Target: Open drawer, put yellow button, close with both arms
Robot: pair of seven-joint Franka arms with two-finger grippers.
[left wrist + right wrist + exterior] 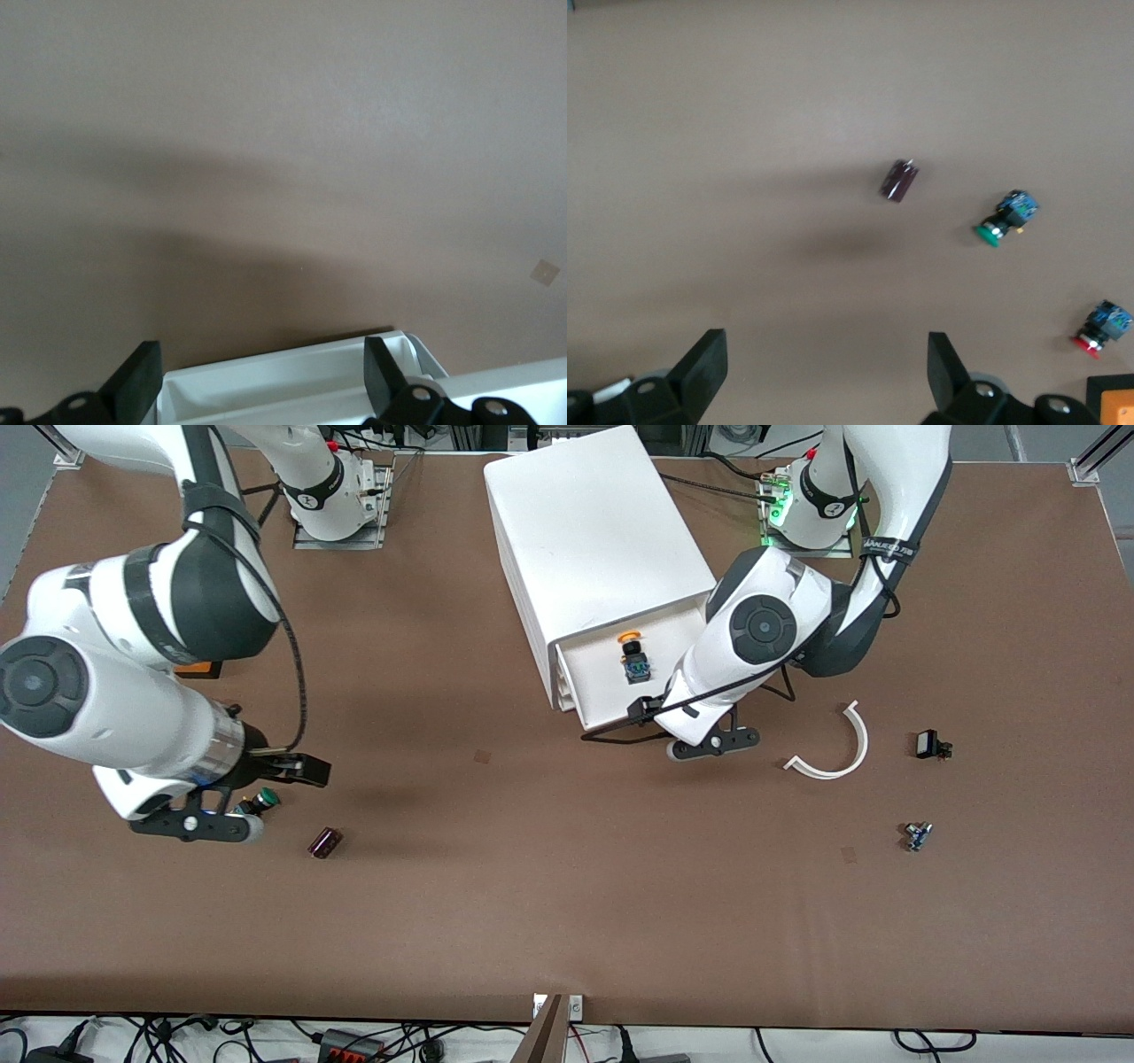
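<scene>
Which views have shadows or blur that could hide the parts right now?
Front view: sharp, soft arm shadows on the table, yellow button clear in the open drawer. Left wrist view: broad dark shadow over the mat, only the drawer's rim shows. Right wrist view: slightly soft, faint shadows; green button readable.

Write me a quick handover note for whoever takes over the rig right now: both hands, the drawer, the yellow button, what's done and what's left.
Left hand: open, empty, at the front edge of the pulled-out top drawer.
Right hand: open, empty, moving over the table toward the right arm's end, above the green button.
Yellow button: lying inside the open drawer.
Done: drawer opened, button placed.
Left: push the drawer shut with both arms; the right arm is not yet at the cabinet.
</scene>
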